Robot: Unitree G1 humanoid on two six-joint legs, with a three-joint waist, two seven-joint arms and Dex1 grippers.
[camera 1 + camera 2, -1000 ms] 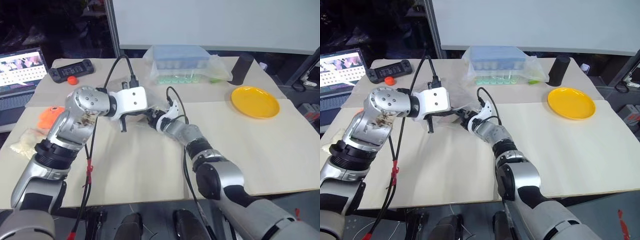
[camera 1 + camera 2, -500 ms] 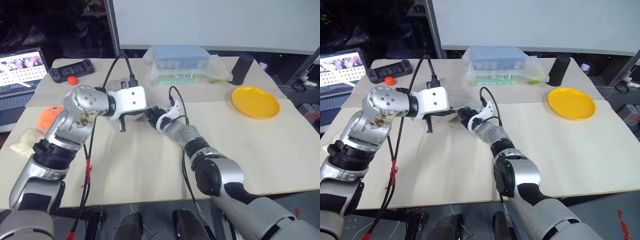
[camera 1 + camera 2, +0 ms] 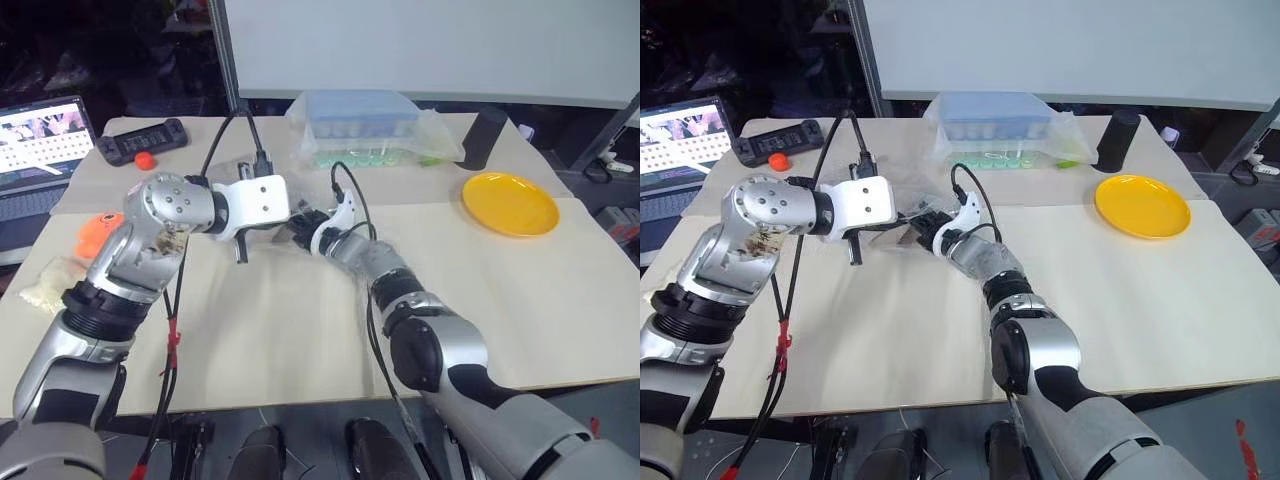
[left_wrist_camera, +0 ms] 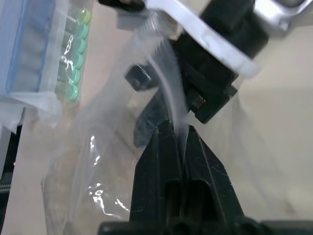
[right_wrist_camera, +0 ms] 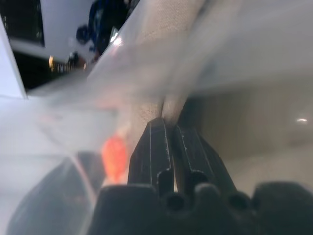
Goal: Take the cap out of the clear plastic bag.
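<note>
While both arms meet over the table in the left eye view, the left gripper holds up the clear plastic bag and the right gripper reaches into it. From the left wrist, the fingers are pressed together on a fold of the film. From the right wrist, the closed fingers pinch beige fabric, apparently the cap, inside the bag. By my reading, the cap is gripped but not yet out; pulling it clear remains.
</note>
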